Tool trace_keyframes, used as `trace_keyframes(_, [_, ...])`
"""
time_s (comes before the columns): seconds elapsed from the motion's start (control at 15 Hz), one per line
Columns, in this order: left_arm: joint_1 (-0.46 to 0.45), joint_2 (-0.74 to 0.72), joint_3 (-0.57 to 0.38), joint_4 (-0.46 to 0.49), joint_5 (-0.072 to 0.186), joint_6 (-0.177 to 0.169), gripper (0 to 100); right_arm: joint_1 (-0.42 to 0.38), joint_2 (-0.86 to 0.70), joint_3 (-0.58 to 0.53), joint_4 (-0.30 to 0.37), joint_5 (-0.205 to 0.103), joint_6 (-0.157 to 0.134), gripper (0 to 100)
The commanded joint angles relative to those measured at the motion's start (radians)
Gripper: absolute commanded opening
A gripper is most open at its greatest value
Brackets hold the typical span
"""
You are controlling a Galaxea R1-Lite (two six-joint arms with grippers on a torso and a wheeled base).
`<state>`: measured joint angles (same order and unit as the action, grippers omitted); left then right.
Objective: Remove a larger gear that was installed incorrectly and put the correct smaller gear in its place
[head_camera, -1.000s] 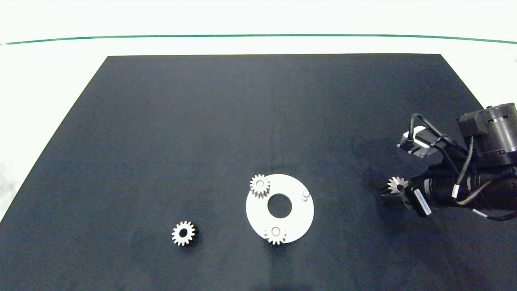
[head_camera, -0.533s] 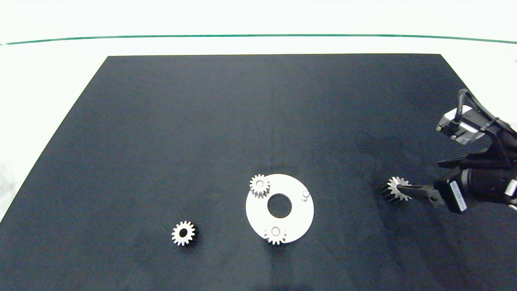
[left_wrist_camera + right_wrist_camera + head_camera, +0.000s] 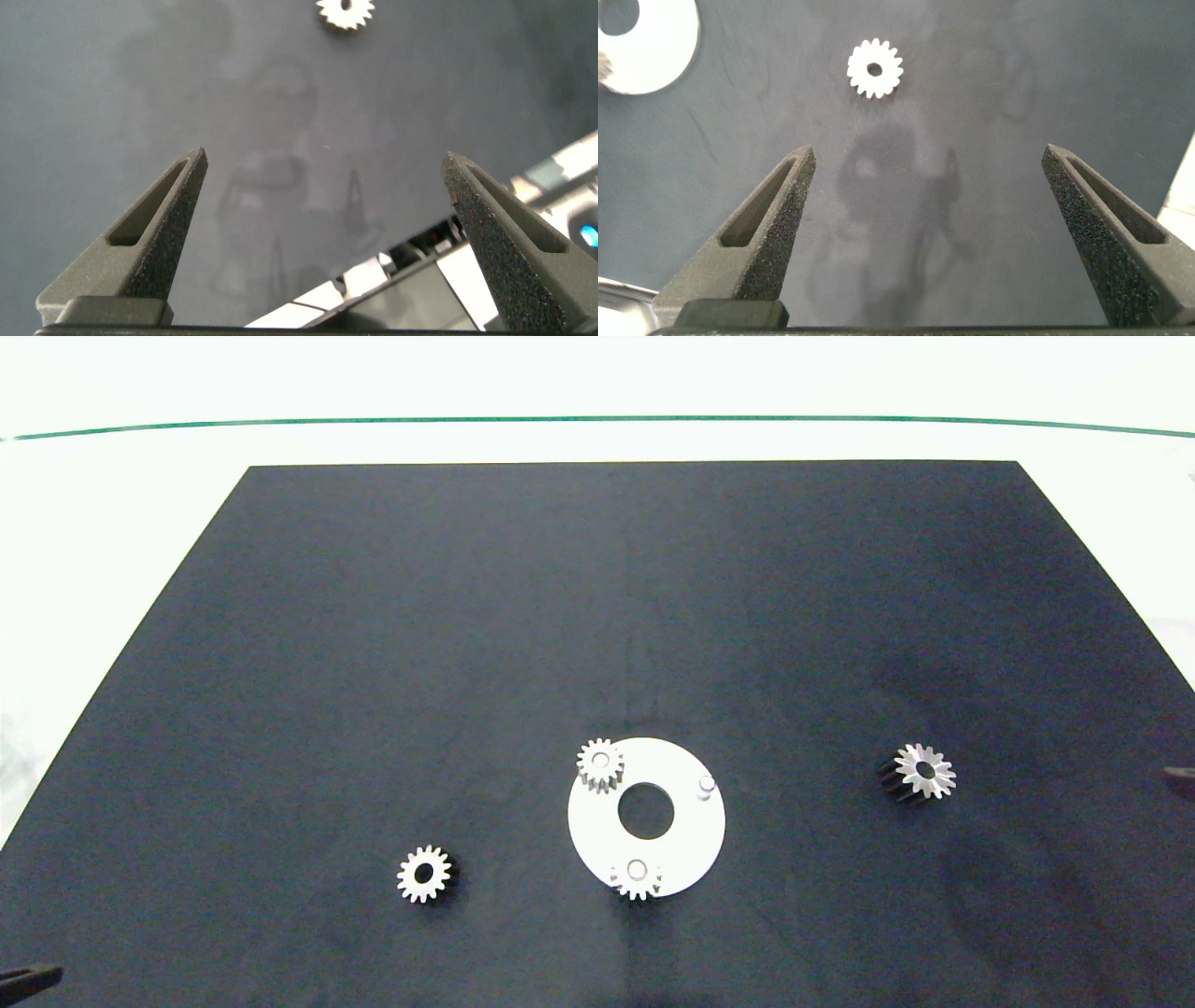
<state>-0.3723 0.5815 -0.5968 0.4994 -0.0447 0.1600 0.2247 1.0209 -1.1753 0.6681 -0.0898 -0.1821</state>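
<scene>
The larger gear (image 3: 922,771), spiky with dark fluted sides, lies alone on the black mat to the right of the white disc (image 3: 686,840). In the right wrist view it (image 3: 875,68) sits well beyond my open, empty right gripper (image 3: 928,149). Two small gears (image 3: 599,764) (image 3: 637,877) sit on the disc, and a third peg (image 3: 707,787) stands bare. The smaller gear (image 3: 424,875) lies loose on the mat left of the disc. It (image 3: 346,13) shows far ahead of my open, empty left gripper (image 3: 324,157).
The black mat (image 3: 560,616) covers most of the white table. Only dark finger tips of the arms show in the head view, one at the bottom left corner (image 3: 28,976) and one at the right edge (image 3: 1181,773).
The right gripper let go of the larger gear on the mat and pulled back to the right, almost out of the head view. A left finger tip appeared at the bottom left.
</scene>
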Motion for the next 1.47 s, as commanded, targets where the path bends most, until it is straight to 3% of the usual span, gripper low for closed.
trace_keyframes(0.07, [-0.074, 0.061, 0.020, -0.007, 0.000, 0.006, 100, -0.004, -0.054, -0.047, 0.018, 0.001, 0.015, 100])
trace_keyframes(0.33, [-0.123, 0.179, 0.034, -0.074, 0.000, 0.000, 100, -0.004, -0.070, -0.050, 0.018, 0.001, 0.033, 100])
trace_keyframes(0.47, [-0.171, 0.253, 0.092, -0.216, 0.000, 0.000, 100, -0.002, -0.076, -0.056, 0.018, 0.001, 0.035, 100])
trace_keyframes(0.6, [-0.189, 0.308, 0.180, -0.418, 0.000, 0.012, 100, 0.001, -0.077, -0.055, 0.018, 0.007, 0.036, 100])
trace_keyframes(0.8, [-0.197, 0.383, 0.219, -0.547, 0.011, 0.016, 100, 0.002, -0.085, -0.053, 0.018, 0.008, 0.061, 100])
trace_keyframes(1.07, [-0.194, 0.452, 0.230, -0.598, 0.028, 0.092, 100, 0.002, -0.090, -0.055, 0.019, 0.008, 0.064, 100])
trace_keyframes(1.27, [-0.191, 0.541, 0.235, -0.728, 0.042, 0.144, 100, 0.004, -0.091, -0.053, 0.019, 0.010, 0.064, 100])
trace_keyframes(1.47, [-0.194, 0.595, 0.238, -0.786, 0.074, 0.207, 100, 0.004, -0.099, -0.047, 0.019, 0.016, 0.066, 100])
